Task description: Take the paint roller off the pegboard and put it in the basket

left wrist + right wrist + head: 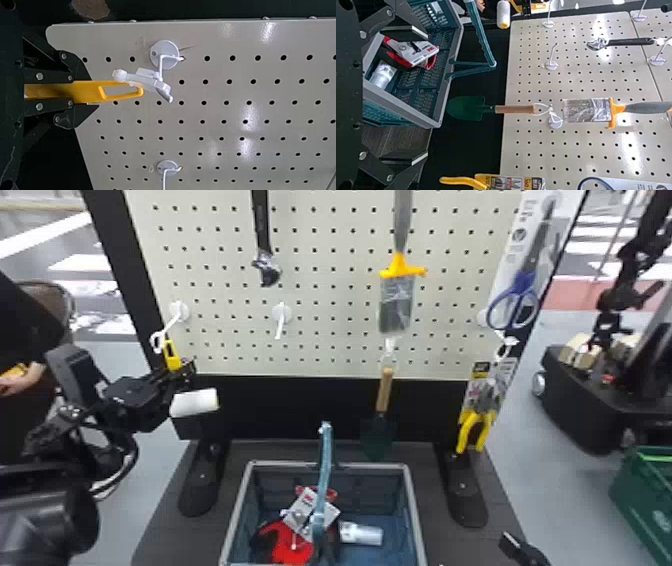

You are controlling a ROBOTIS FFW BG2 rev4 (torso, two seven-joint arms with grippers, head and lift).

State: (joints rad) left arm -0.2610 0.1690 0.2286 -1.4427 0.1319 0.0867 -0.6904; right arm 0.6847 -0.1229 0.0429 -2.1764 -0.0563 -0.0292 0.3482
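Left gripper [93,92] clamped on paint roller [194,402], far left; sideways pull could snag loop [146,82] on hook [165,50]. Right gripper [424,96] apart.

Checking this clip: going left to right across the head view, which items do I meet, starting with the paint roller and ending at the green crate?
Paint roller, held in the left tool → adjustable wrench → paintbrush → blue-handled scissors → green crate
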